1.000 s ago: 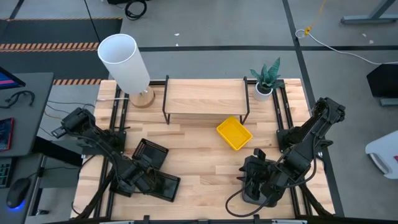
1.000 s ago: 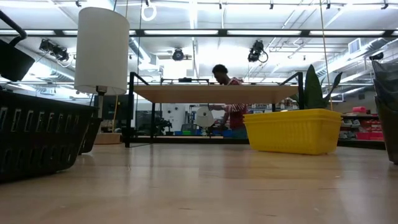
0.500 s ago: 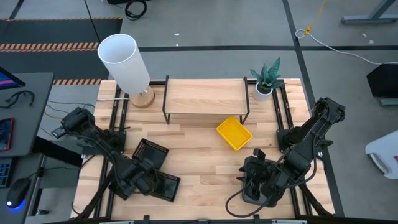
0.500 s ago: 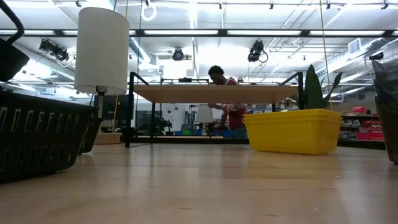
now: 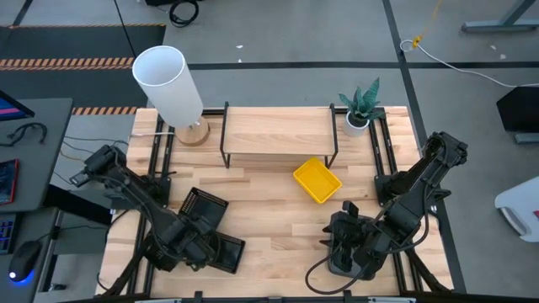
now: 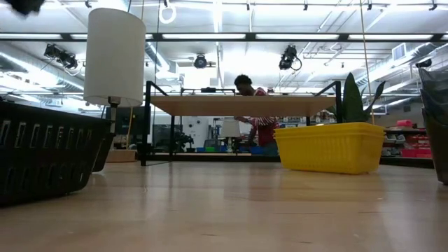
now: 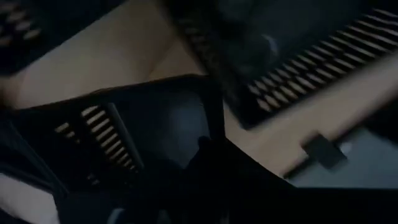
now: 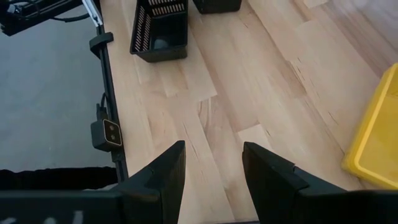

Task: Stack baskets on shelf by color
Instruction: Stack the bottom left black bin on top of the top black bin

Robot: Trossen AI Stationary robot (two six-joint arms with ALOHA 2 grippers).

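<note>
1. High view: the left gripper sits low over the black baskets at the surface's near-left corner; whether its fingers are parted or closed can't be told. A yellow basket lies just in front of the shelf. The right gripper waits near-right.
2. Right wrist view: its fingers are spread apart, empty.
3. No writing is readable.

I'm seeing a tall white lamp sitting on its round wooden base at the bench's far left corner, and a small potted plant standing at the far right corner. Beyond the bench, in the low view, a person is leaning over something in the room.
</note>
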